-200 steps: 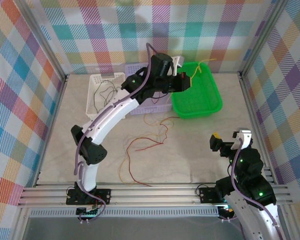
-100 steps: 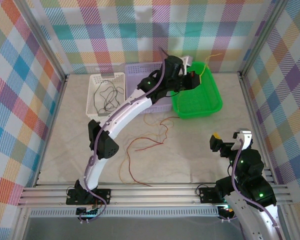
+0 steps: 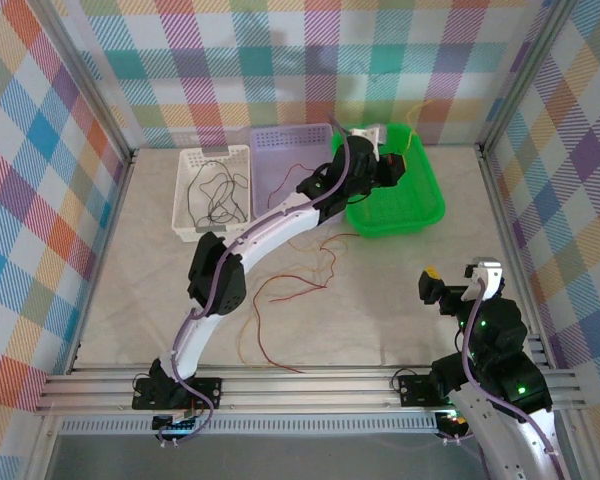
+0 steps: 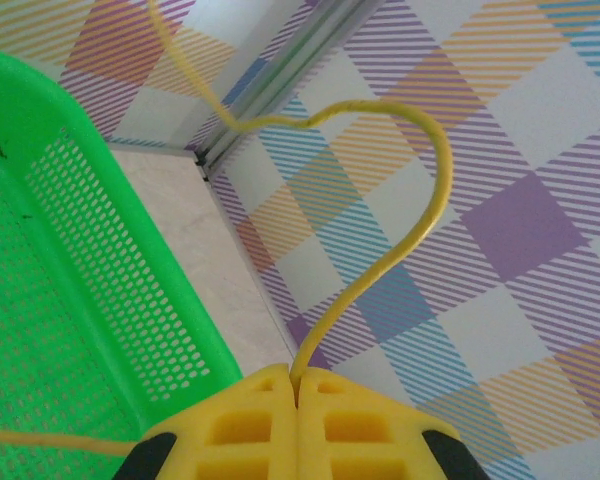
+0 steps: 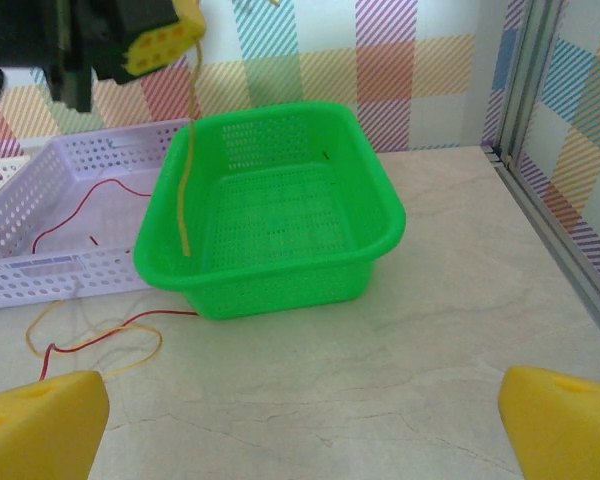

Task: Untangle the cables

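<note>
left gripper (image 3: 388, 162): held above the green basket (image 3: 435, 205); jaws pressed together, pinching the yellow cable (image 4: 420, 215).
yellow cable: one part rises from between the jaws, loops in front of the plaid wall (image 4: 540, 230) and runs out at the top of the left wrist view. the other part hangs straight down from the left gripper (image 5: 165, 40) in the right wrist view, with its lower end (image 5: 185, 245) level with the basket's left wall. whether it touches the basket cannot be told.
green basket: at the far right of the counter (image 3: 150, 270), just beside the purple basket (image 3: 290, 140).
purple basket: holds a thin red cable (image 5: 90, 195).
white basket (image 3: 195, 160): left of the purple one, with black cables (image 3: 215, 195) coiled inside.
loose cables (image 3: 290, 290): red and orange strands lying tangled on the bare counter, in front of the purple basket and running toward the near edge.
right gripper (image 3: 458, 275): near the right front of the counter, well apart from the baskets; jaws spread wide with nothing between them, and the yellow fingertips (image 5: 40, 420) show at the two lower corners of its own view.
</note>
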